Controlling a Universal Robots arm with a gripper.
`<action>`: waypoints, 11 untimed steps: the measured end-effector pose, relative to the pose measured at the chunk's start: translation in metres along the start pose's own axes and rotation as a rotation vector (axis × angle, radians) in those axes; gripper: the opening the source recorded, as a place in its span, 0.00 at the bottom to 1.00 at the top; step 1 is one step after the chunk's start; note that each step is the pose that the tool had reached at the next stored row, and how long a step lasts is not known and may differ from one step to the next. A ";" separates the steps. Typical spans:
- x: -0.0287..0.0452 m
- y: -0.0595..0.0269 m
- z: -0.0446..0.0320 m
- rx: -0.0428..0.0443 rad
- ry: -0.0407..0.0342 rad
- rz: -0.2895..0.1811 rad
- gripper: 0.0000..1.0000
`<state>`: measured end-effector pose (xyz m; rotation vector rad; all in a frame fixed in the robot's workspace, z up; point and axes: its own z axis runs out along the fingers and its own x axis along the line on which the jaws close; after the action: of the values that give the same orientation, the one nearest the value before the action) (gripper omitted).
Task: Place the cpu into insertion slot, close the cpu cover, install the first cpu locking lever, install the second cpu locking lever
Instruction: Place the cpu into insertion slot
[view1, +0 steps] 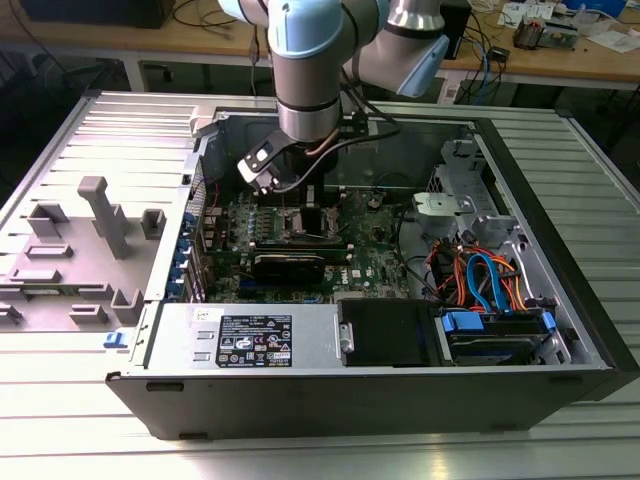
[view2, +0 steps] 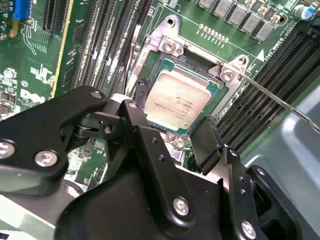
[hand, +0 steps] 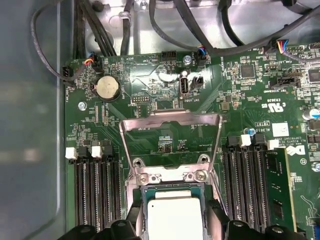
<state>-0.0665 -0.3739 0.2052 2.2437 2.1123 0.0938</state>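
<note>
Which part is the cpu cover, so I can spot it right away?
On the green motherboard, find the silver-topped cpu between the black memory slots. The cpu cover is the thin silver frame hinged just beyond it, standing open; its square window shows board through it.

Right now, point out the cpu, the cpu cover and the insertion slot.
cpu (view2: 175, 97): second wrist view, middle of its silver-grey top.
cpu cover (hand: 170, 118): first wrist view, free-end bar of the open frame.
insertion slot (view2: 169, 44): second wrist view, silver rim corner beside a screw.
</note>
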 end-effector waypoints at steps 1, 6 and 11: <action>0.0001 0.0006 -0.0027 0.0014 -0.0001 0.000 0.62; 0.0002 0.0039 -0.0104 0.0092 -0.0005 0.000 0.55; 0.0002 0.0029 -0.0130 0.0119 0.0018 0.000 0.24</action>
<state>-0.0647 -0.3739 0.2184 2.2508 2.1196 0.0835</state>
